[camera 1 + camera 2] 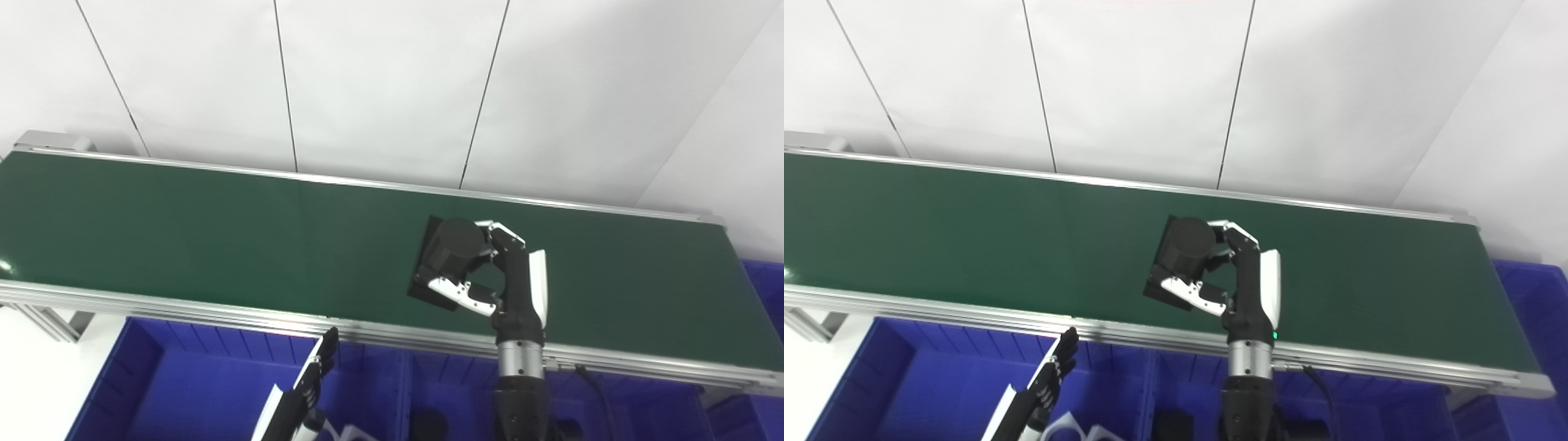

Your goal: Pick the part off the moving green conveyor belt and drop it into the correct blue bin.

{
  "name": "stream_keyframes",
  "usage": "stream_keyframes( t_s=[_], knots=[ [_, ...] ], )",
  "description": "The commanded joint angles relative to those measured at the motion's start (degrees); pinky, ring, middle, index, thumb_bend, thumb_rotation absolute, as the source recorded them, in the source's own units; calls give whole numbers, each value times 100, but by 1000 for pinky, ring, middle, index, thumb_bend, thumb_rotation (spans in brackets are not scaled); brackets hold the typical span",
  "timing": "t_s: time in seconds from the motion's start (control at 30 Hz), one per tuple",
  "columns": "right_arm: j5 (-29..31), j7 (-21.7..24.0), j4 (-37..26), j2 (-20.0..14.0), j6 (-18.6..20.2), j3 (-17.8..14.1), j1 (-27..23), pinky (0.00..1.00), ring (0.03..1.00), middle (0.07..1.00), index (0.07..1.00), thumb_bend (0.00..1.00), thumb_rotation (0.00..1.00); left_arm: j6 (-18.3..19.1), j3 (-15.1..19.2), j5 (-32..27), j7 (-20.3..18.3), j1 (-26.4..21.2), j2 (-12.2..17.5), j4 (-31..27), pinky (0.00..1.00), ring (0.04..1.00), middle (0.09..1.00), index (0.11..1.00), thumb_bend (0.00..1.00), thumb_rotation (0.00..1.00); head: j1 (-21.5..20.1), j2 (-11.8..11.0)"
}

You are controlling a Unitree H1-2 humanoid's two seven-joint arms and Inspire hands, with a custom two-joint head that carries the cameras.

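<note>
Left hand [315,370] low — right hand [490,269] seemingly clasping black part [450,248].

No readable text, label, brand, number or sign anywhere.

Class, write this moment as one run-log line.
right hand: fingers around black part on conveyor belt | left hand: waiting, open, over blue bin | drop: pending

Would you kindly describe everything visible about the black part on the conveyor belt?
The black part is matte and dark: a round cylinder rising from a flat square base. It sits near the middle of the green conveyor belt, toward the near edge. The right hand wraps around it, fingers behind and thumb in front. Whether it is lifted cannot be told.
</note>
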Motion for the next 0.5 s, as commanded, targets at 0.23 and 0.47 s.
stream_keyframes(
  t_s=[0.23,0.47],
  knots=[
    [229,528,-506,-513,-276,-130,802,398,435,519,488,512,0,-213,115,164,-24,18,-204,-281,984,986,1000,981,781,1000,104,230],
    [141,583,-377,-763,-413,-224,1236,377,423,507,502,512,0,-213,267,150,-70,-137,-236,-281,972,994,1000,987,764,1000,93,376]
  ],
)
